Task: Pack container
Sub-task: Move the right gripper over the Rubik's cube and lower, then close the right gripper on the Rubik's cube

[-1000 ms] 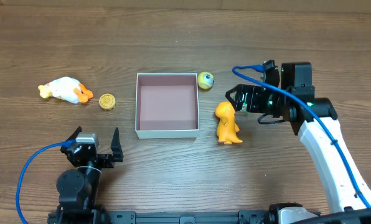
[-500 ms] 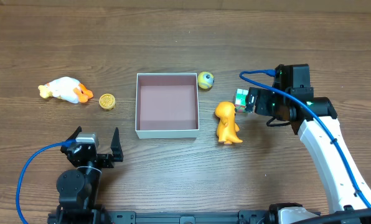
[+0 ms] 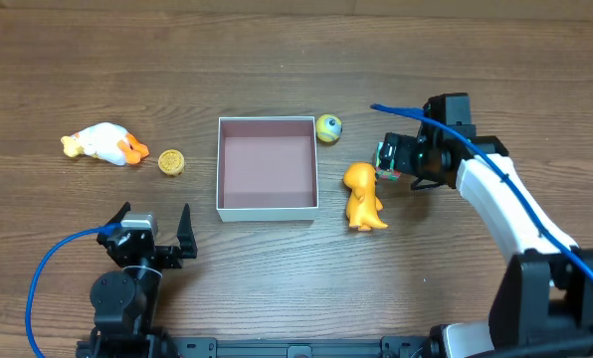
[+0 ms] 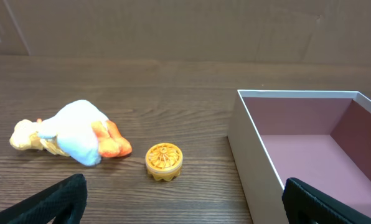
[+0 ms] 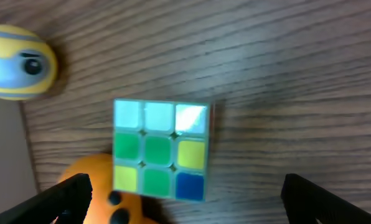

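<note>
The container, a shallow white-walled box with a mauve-pink inside, sits mid-table and holds nothing; its wall shows in the left wrist view. A small colour cube lies on the table just right of an orange toy figure. My right gripper is open right at the cube. In the right wrist view the cube lies ahead of the wide-apart fingertips, touching neither. My left gripper is open and empty near the front edge, left of the container.
A yellow one-eyed ball lies by the container's far right corner. A white and orange duck and a round gold piece lie left of the container; both show in the left wrist view.
My right gripper has drawn back a little to the right and the arm has swung, so the cube now shows beside the orange toy. The left arm has not moved.
</note>
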